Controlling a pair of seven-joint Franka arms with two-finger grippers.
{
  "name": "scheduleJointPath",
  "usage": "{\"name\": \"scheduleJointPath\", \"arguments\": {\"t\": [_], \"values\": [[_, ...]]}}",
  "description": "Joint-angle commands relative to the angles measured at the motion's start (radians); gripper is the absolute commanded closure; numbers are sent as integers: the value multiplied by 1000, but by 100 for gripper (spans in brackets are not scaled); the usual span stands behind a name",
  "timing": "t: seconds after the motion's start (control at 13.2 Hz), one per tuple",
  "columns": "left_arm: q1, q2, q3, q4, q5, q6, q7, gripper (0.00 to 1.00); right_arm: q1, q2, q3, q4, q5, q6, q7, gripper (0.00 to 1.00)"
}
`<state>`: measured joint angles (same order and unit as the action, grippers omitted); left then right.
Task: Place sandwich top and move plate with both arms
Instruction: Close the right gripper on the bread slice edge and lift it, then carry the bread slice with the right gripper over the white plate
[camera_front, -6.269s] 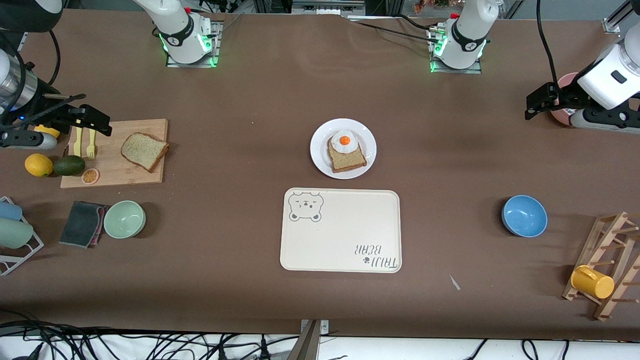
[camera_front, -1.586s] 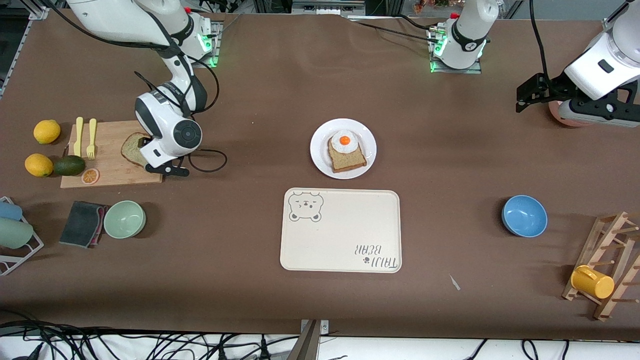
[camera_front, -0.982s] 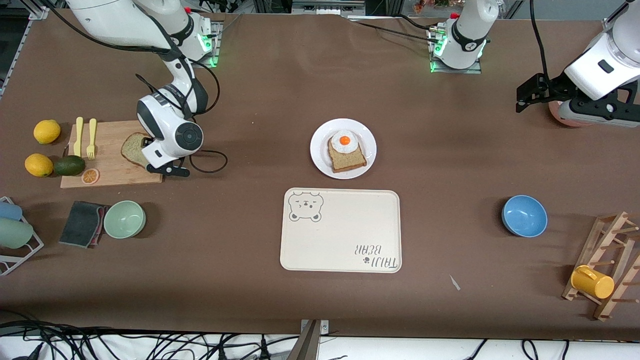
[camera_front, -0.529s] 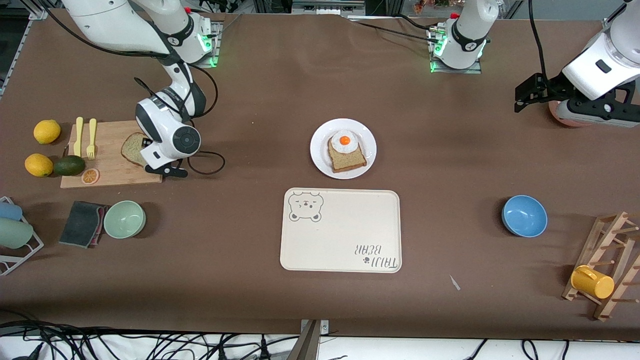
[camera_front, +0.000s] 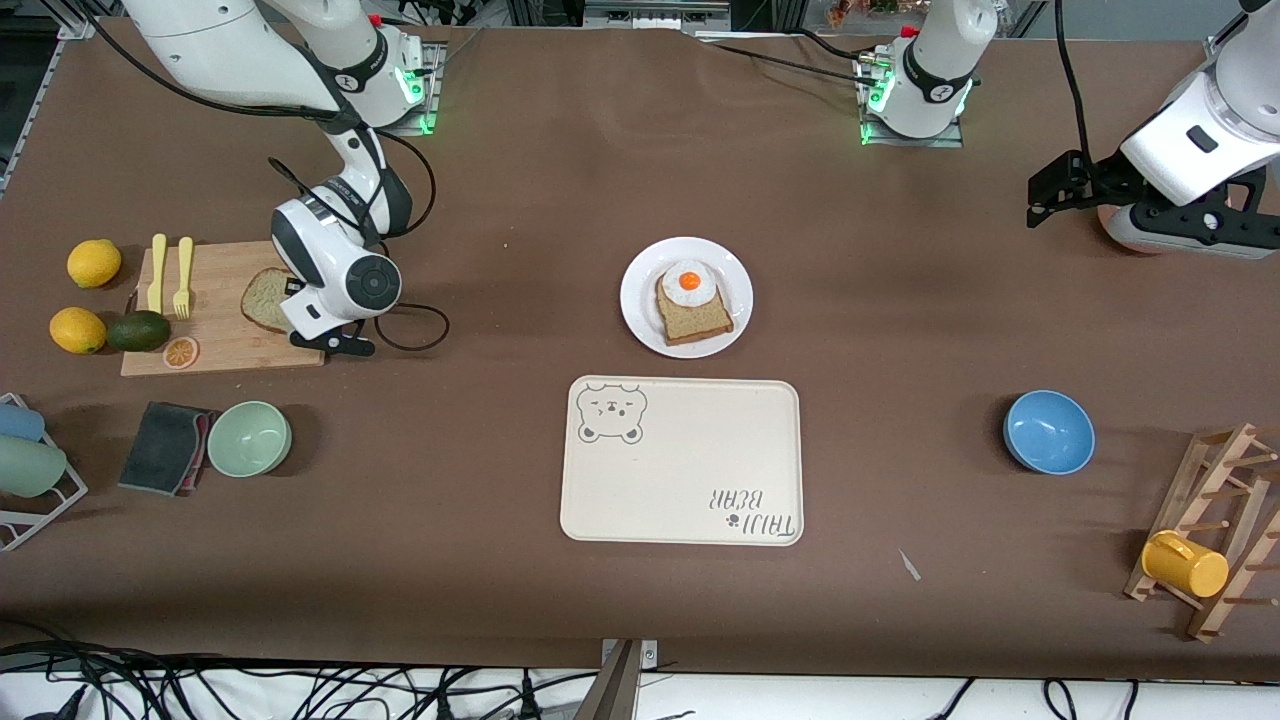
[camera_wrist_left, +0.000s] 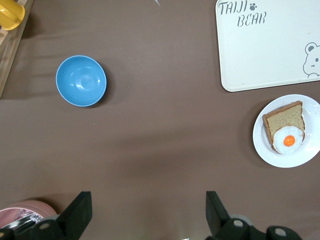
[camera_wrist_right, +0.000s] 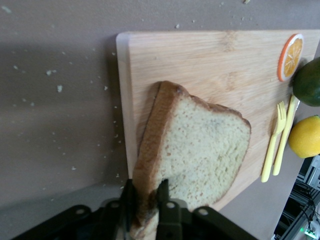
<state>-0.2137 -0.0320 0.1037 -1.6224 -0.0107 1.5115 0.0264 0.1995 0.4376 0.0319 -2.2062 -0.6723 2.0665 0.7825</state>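
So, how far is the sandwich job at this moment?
Done: the right end effector has closed on the crust of the light tan speckled bread slice, at the wooden cutting board. In hand: lifting it. Left: laying it on the fried egg and darker toast on the round white plate, then moving the plate. The left end effector waits, open.

The plate (camera_front: 686, 297) is sitting at centre frame, the tray (camera_front: 683, 460) lying directly below it. The sandwich top (camera_front: 262, 297) is resting on the cutting board (camera_front: 226, 345) at middle left, the right gripper (camera_wrist_right: 145, 202) closing on its edge. The left gripper (camera_front: 1060, 190) is hanging at upper right.
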Motion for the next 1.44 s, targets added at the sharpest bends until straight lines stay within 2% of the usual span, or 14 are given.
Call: {"name": "scheduleJointPath", "arguments": {"t": [0.0, 0.15, 0.3, 0.45, 0.6, 0.76, 0.91, 1.06, 1.21, 1.36], "values": [[0, 12, -4, 32, 26, -22, -8, 0, -9, 0, 11, 58, -15, -47, -8, 100], [1, 12, -2, 32, 26, -22, -8, 0, -9, -5, 43, 130, 3, -159, -11, 100], [-1, 12, -4, 32, 26, -20, -8, 0, -9, -7, 97, 192, 68, -239, -6, 100], [-1, 12, -2, 32, 26, -22, -8, 0, -8, -13, 228, 297, 196, -311, 0, 100], [2, 12, -2, 32, 26, -20, -8, 0, -8, 0, 345, 429, 285, -400, 20, 100], [2, 12, -2, 32, 26, -22, -8, 0, -8, 41, 461, 561, 306, -439, 81, 100], [4, 12, -2, 32, 25, -22, -8, 0, -3, 63, 543, 661, 300, -450, 119, 100], [5, 12, -2, 32, 25, -22, -8, 0, 35, 58, 585, 712, 267, -433, 162, 100], [5, 12, -1, 32, 25, -22, -8, 0, 111, 59, 583, 755, 261, -364, 213, 100], [5, 12, 1, 32, 25, -22, -8, 0, 216, 104, 565, 813, 231, -306, 270, 100]]}}
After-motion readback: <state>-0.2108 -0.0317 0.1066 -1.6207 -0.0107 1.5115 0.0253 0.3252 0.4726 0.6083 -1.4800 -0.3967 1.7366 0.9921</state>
